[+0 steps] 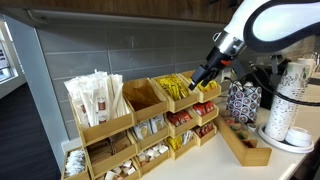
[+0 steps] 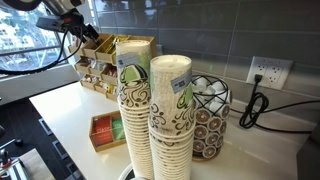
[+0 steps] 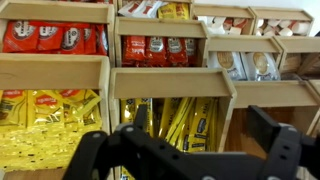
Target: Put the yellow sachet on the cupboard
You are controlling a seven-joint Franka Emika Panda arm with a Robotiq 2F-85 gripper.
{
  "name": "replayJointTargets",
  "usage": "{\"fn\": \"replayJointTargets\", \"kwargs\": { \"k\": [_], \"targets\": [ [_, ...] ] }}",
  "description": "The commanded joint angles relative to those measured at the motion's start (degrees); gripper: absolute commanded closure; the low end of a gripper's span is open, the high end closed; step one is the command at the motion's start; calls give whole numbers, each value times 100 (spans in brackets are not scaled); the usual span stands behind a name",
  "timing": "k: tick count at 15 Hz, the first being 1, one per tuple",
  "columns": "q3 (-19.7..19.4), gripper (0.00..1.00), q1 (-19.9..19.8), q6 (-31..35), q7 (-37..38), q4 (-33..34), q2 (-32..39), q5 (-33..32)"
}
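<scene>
Several yellow sachets (image 3: pixel 165 120) lie packed in a wooden bin of the tiered organiser (image 1: pixel 150 125), and show in an exterior view (image 1: pixel 178 88) in an upper bin. My gripper (image 3: pixel 200 120) is open and empty. It hovers just above that bin, with its fingers on either side of the bin's right wall. In an exterior view the gripper (image 1: pixel 206 74) hangs over the yellow bin. The cupboard top (image 2: pixel 65 110) is a pale counter surface that carries the organiser (image 2: pixel 105 62).
Red-orange packets (image 3: pixel 60 38) fill the bins above, and more yellow packets (image 3: pixel 40 125) fill the bin to the left. A small wooden tray (image 1: pixel 246 146), a patterned holder (image 1: pixel 243 98) and stacked paper cups (image 2: pixel 150 110) stand on the counter. A tiled wall is behind.
</scene>
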Motion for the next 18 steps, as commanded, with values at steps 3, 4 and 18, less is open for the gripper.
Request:
{"fn": "replayJointTargets", "kwargs": {
  "k": [3,4,18],
  "targets": [
    [110,0,170,1213,337,-215,412,472],
    [123,0,190,1377,367,-240,482,500],
    [92,43,281,3002,506,-392,1164,613]
  ]
}}
